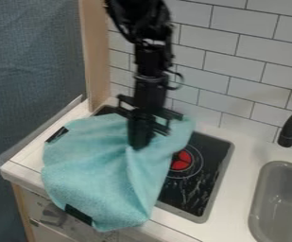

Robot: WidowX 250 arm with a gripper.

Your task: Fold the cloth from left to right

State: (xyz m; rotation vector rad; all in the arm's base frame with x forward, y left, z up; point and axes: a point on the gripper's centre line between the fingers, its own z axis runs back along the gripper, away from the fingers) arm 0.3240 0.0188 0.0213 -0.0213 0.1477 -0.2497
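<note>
I judge that the fold is not finished, and perhaps it is only at its beginning. The cloth (88, 165) lies over the left part of the stove (195, 196) and over the counter (239, 184) beside it, and its near end hangs down past the front edge. It looks mostly like one wide, loose sheet. Its left side is spread out at the left, with one black patch (57, 134) at that edge and another black patch (79, 214) near the bottom. I do not see this side laid across to the right side, so the main part of the work seems to be left.

My claw (139, 142) is upright, down at the upper part of the cloth, right of its middle. A raised crease runs from there toward the near end, but I would not call this a proper fold. Whether I am gripping the fabric or only resting against it, I cannot tell.

To the right, the red burner (181, 160) shows just beside the cloth. What remains, I think, is to bring the left side over, lay it along the right side, and then let the layers lie flat.
</note>
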